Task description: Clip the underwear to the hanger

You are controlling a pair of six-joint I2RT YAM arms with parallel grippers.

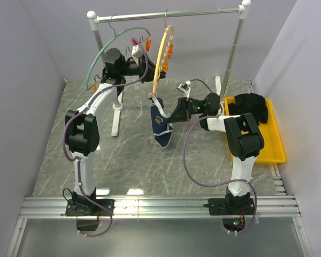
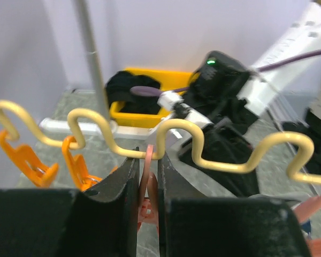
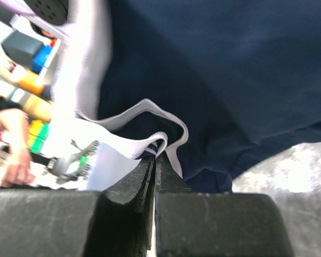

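- The left gripper point(image 2: 147, 160) is squeezed tight on one pink plastic clip point(image 2: 147, 184) of the big yellow curved hanger point(image 2: 188, 130).
- The right gripper point(image 3: 155, 158) is pinched shut on the white trim of the small navy-blue cloth underwear point(image 3: 230, 80).
- The underwear hangs in the air just under the hanger's low end, above the grey stone-look table point(image 1: 123, 155).

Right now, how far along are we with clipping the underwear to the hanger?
Done: the underwear is lifted and hangs below the hanger. In hand: the right pincer is shut on its white trim, and the left pincer squeezes a clip on the hanger. Its top corner sits by the lowest clip; whether that grips it, I cannot tell. Left: feed trim into a clip, then release.
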